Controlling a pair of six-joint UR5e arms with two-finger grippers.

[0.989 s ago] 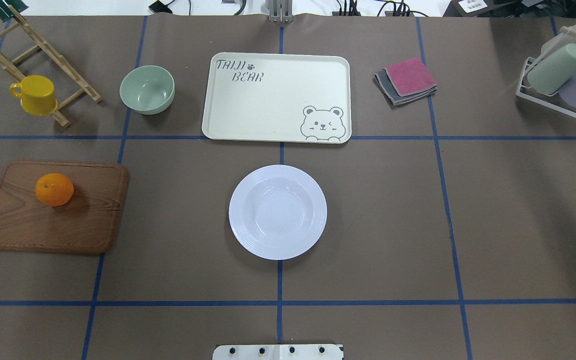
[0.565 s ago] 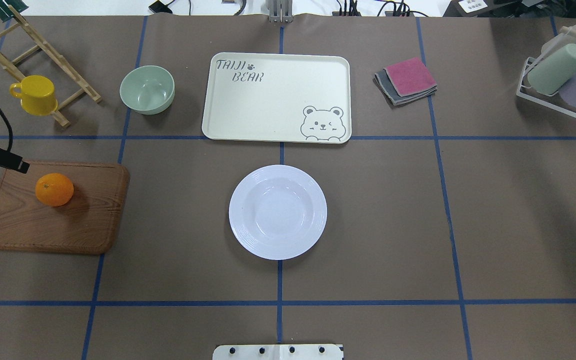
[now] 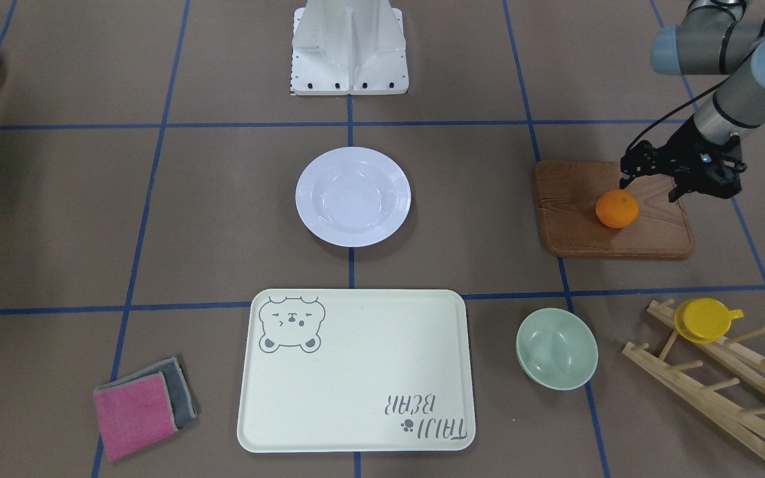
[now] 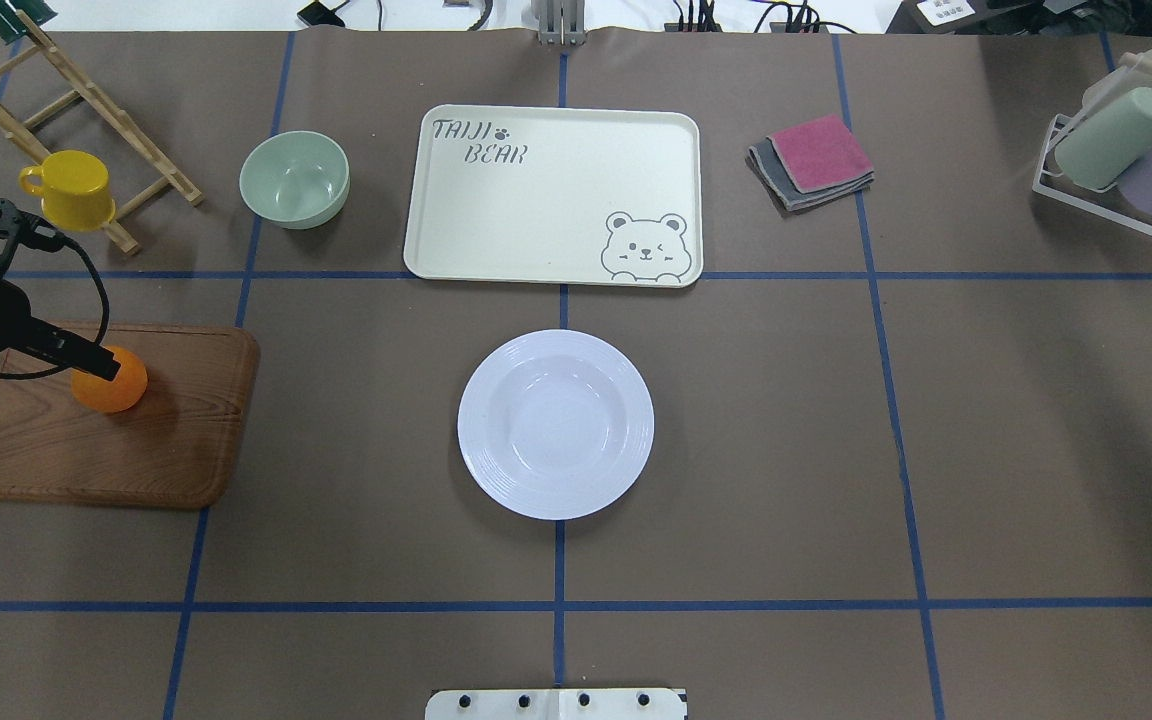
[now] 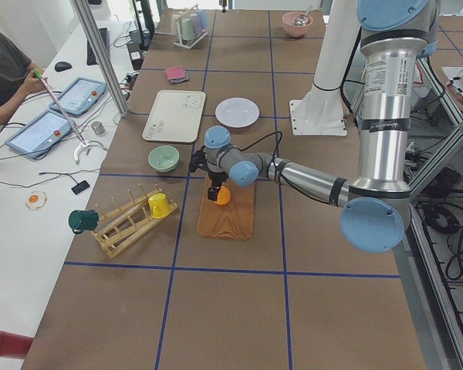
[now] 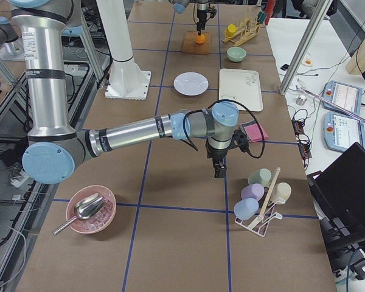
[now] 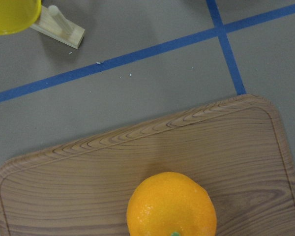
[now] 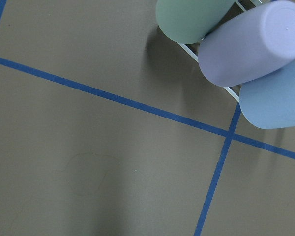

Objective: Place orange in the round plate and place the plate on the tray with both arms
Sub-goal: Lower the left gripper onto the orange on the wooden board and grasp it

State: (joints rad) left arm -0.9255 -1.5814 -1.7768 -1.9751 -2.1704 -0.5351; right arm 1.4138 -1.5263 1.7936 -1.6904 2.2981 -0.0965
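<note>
Plate (image 4: 556,424) is white, tray (image 4: 536,200) cream with grey bear print.

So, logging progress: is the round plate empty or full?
Empty. The round plate shows bare white; the orange sits on the wooden board.

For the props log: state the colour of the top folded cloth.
Pink cloth, clearest in the overhead view.

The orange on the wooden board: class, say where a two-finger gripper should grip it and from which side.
Grip the orange across its widest middle, coming straight down from above. It is round and sits loose on the flat wooden board, so the jaws can close on opposite sides at any angle; a low sideways approach would likely hit the board.
</note>
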